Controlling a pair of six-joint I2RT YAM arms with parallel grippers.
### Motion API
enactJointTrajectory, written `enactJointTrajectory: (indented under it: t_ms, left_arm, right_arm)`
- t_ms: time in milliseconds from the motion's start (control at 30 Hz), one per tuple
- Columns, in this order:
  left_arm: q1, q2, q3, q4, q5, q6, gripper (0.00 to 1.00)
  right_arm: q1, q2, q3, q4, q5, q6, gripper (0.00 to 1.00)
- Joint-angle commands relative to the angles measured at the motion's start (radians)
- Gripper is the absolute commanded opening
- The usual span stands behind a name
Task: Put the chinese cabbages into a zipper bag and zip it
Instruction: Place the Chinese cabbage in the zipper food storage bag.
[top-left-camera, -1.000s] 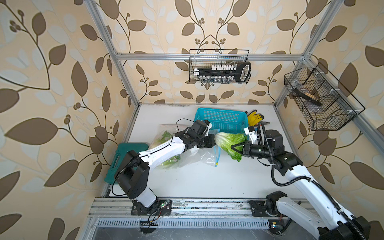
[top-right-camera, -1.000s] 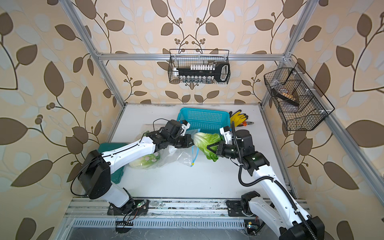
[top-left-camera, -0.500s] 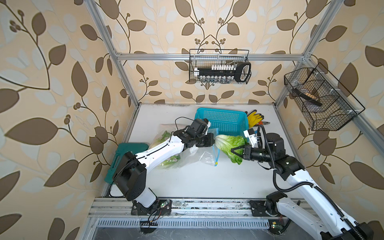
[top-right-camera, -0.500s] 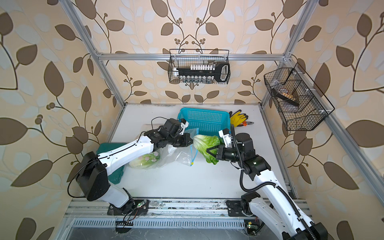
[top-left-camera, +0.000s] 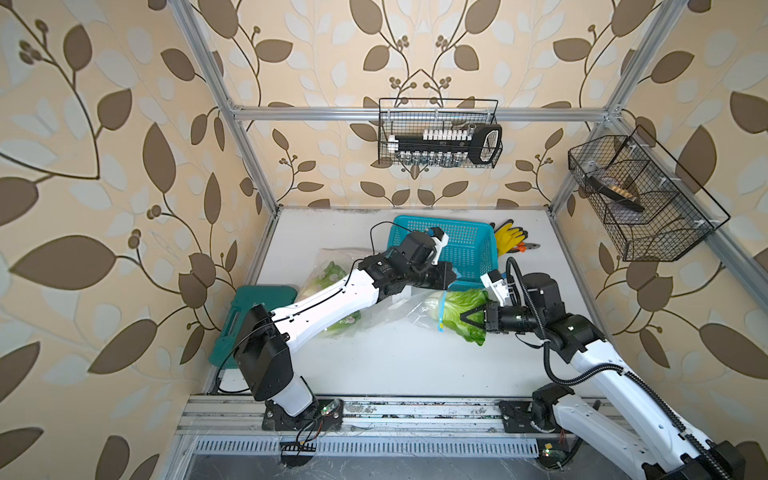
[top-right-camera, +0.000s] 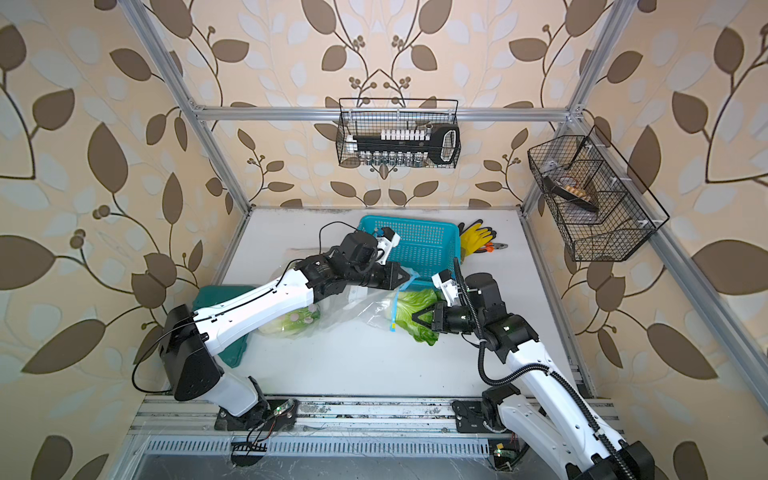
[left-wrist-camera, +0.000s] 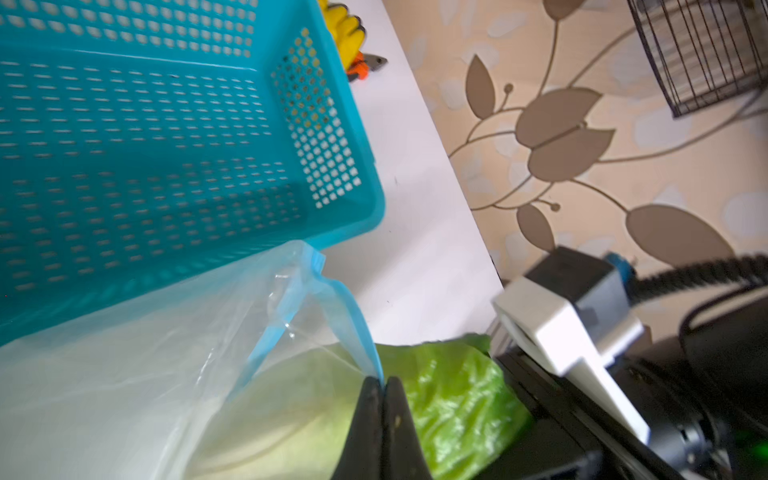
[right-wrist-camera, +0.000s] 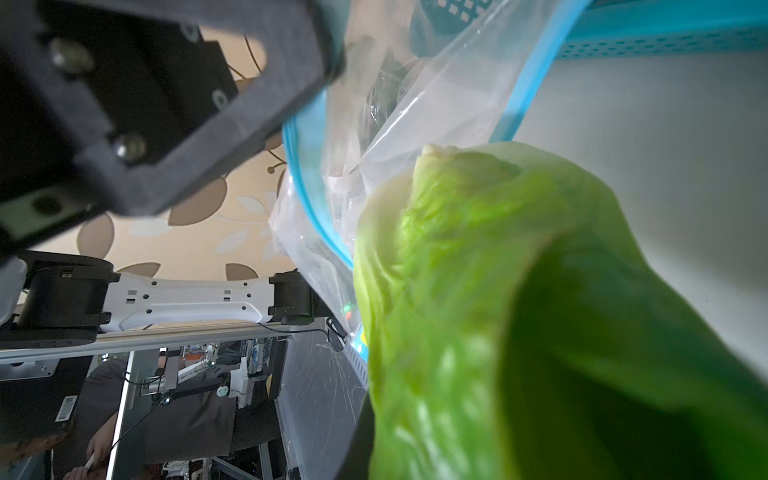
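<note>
- The pale-stalked, green-leaved chinese cabbage head (top-left-camera: 462, 302) was held with its long axis running sideways above the white tabletop (top-left-camera: 395, 365). Its white stalk end pointed toward the robot's left and its ruffled leaf tips toward the right.
- The right gripper (top-left-camera: 467, 320) had its jaws pinched narrow on the leafy end, so it held the cabbage head from behind along that axis.
- The mouth of the clear plastic zipper bag with a blue zip strip (top-left-camera: 390, 309) faced the stalk end. In both top views the stalk had already crossed the blue strip, while the green half was outside.
- From there, the bag's body stretched away to the robot's left, so I judged the coming push would go straight along the cabbage's length, leftward and deeper in.
- The left gripper (left-wrist-camera: 382, 384) was closed tight on the upper lip of the zip strip, just above the cabbage head (left-wrist-camera: 449, 399), and lifted the mouth open.
- Other cabbage heads (top-right-camera: 291, 322) showed green through the plastic farther in, partly hidden under the left forearm.
- The right arm was the nearer one for feeding. Its elbow was bent and its forearm was turned inward, with the gripper roughly level and well above the table.
- The left arm reached forward and across over the zipper bag, its wrist just beside the near rim of the empty teal perforated plastic basket (top-left-camera: 478, 226).
- The lifted lip left only a slack opening, so the leaves could snag on the strip.
</note>
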Motion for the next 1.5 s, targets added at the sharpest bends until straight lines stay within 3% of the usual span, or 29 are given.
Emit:
enactJointTrajectory:
  t_ms: [0,233,433,633,767,900,1033,1167,1233,1333,1467]
  left_arm:
    - [-0.041,-0.028,-0.001,-0.055,0.018,0.058,0.0]
    - [-0.052,-0.173,-0.122,-0.049,-0.02,0.054,0.0]
    - [-0.044,-0.194,-0.112,-0.067,-0.045,0.055,0.0]
    - [0.06,-0.272,-0.134,-0.023,-0.006,0.02,0.0]
    - [0.065,-0.258,-0.1,0.028,0.061,-0.012,0.0]
    - [0.037,-0.232,-0.085,0.081,0.08,-0.037,0.0]
    - [0.008,-0.179,-0.022,0.07,0.092,-0.015,0.0]
    - [0.007,-0.152,0.053,0.021,0.068,0.052,0.0]
    - [0.007,-0.139,0.063,0.0,0.065,0.095,0.0]
    - [0.007,-0.139,0.031,0.035,0.115,0.113,0.0]
    - [0.007,-0.187,-0.039,0.104,0.104,0.094,0.0]
  right_arm:
    - [-0.026,-0.001,0.013,0.096,-0.092,0.025,0.0]
    - [-0.083,-0.031,-0.046,0.514,-0.248,0.389,0.0]
    - [-0.106,-0.038,-0.087,0.707,-0.28,0.548,0.0]
    - [-0.12,-0.063,-0.067,0.708,-0.297,0.569,0.0]
    - [-0.11,-0.035,-0.071,0.788,-0.249,0.63,0.0]
    - [-0.043,0.016,-0.005,0.5,-0.14,0.414,0.0]
    - [-0.046,0.021,0.073,0.195,-0.003,0.211,0.0]
    - [-0.051,0.018,0.12,0.104,0.003,0.104,0.0]
    - [-0.06,0.017,0.124,0.149,-0.098,0.128,0.0]
    - [-0.076,-0.019,0.096,0.372,-0.261,0.296,0.0]
    - [-0.116,-0.015,0.066,0.605,-0.327,0.508,0.0]
